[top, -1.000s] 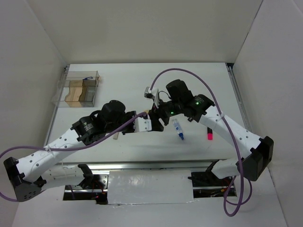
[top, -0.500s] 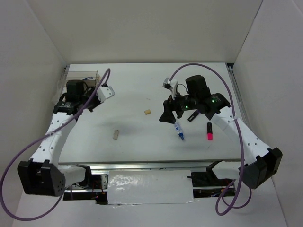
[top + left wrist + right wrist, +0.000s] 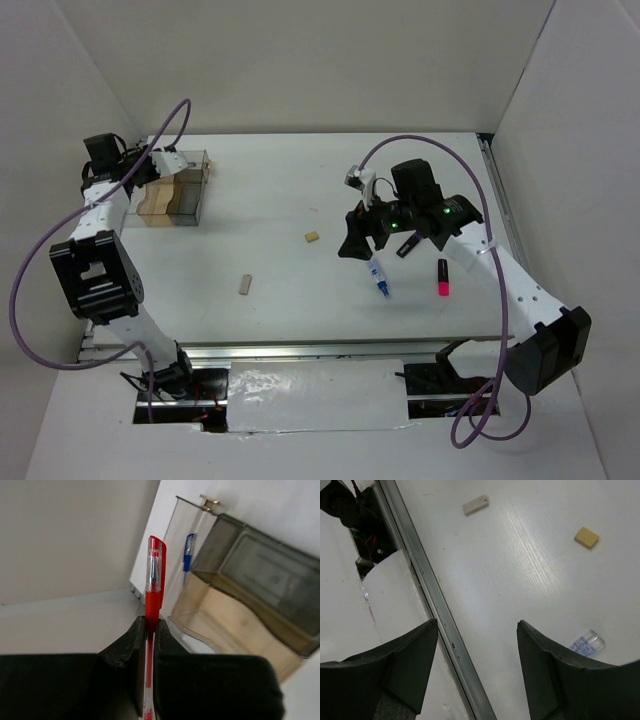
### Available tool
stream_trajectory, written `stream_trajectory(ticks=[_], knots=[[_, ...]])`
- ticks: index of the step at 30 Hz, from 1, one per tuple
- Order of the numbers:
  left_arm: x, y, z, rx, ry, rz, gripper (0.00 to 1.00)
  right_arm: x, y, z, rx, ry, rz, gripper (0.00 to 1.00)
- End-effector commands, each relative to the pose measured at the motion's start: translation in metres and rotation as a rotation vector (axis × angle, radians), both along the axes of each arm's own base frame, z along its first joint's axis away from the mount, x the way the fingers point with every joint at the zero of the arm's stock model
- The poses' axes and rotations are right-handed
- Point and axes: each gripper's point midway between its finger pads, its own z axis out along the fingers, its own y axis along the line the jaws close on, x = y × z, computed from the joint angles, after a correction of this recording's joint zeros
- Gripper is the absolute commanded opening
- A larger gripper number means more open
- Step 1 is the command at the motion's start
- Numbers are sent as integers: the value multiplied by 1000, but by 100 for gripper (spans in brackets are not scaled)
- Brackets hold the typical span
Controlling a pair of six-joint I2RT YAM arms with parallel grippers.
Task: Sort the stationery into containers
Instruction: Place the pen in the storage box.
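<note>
Stationery, overhead: a clear blue-capped tube (image 3: 377, 275) and a pink-black marker (image 3: 442, 279) lie right of the table's (image 3: 280, 180) centre, near each other but apart. A square tan eraser (image 3: 312, 237) sits near the centre, and a pale oblong block (image 3: 245, 285) lies closer to the front edge.
Container, overhead: the clear compartment box (image 3: 172, 192) stands at the far left corner, with tan and brown compartments showing through its walls.
Left gripper, overhead: the left gripper (image 3: 158, 165) reaches over the box's far end; its jaws cannot be made out from this view.
Right gripper, overhead: the right gripper (image 3: 378, 245) hangs just beyond the tube's far end, fingers spread.
Pen, left wrist: the thin red pen (image 3: 153, 587) has a red cap and clip, a clear neck and a red grip. Print low on the barrel is too small to read.
Grip, left wrist: the left gripper (image 3: 148, 642) has its black jaws pressed together on the pen's barrel, the capped end jutting toward the box (image 3: 260, 575).
Box contents, left wrist: a thin blue pen (image 3: 187, 555) shows through the clear end compartment, beside the tan and smoky sections.
Jaws, right wrist: the right gripper (image 3: 476, 630) stands wide apart, holding nothing, above bare table beside the metal rail (image 3: 432, 602) at the front edge.
Labels, right wrist: the tube (image 3: 587, 642) carries a white label with blue print, unreadable.
Loose pieces, right wrist: the tan eraser (image 3: 586, 537) and the pale block (image 3: 475, 505) lie well apart.
</note>
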Motion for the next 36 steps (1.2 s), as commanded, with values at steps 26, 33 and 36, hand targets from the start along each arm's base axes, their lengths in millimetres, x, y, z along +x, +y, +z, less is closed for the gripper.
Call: stream_trajectory(ticks=[26, 33, 36], knots=[[107, -8, -39, 89, -19, -297, 0, 11, -5, -36, -39, 133, -18, 67], [115, -6, -57, 88, -1, -290, 1, 13, -4, -41, -43, 153, -17, 66], [119, 1, -65, 86, 9, -274, 3, 15, -4, -44, -49, 162, -18, 66]])
